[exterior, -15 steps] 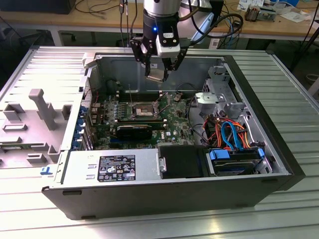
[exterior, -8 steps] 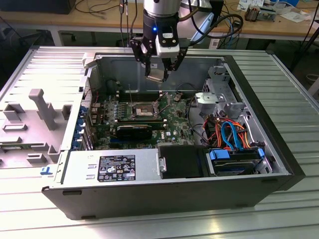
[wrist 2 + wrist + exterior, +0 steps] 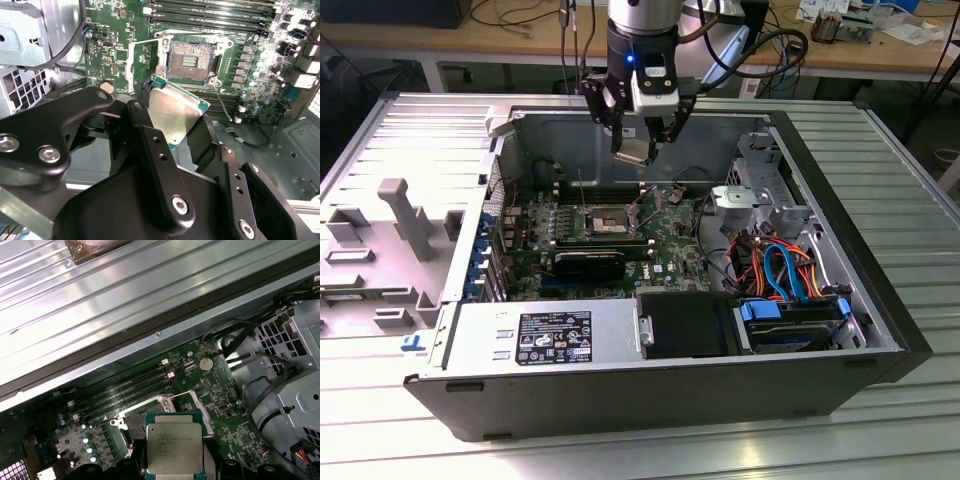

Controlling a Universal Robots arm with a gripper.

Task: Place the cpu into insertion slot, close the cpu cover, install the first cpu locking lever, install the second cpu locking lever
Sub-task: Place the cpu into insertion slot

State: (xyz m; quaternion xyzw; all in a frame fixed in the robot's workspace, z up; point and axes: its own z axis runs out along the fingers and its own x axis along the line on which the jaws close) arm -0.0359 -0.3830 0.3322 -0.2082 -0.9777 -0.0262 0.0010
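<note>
End effector (image 3: 638, 148) is clamped on the cpu (image 3: 175, 112) by two opposite edges. The cpu is held tilted in the air inside the open computer case (image 3: 880, 210), above the green board and apart from the insertion slot (image 3: 192, 61). The slot is left uncovered, the cpu cover (image 3: 131, 65) raised beside it.

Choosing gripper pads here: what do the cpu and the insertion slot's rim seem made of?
The cpu: matte silver-grey metal top, judging by its dull even sheen, on a thin green board edge, probably laminate. The insertion slot rim: bright bare metal, it seems, from its glints; the dark centre may be plastic.
</note>
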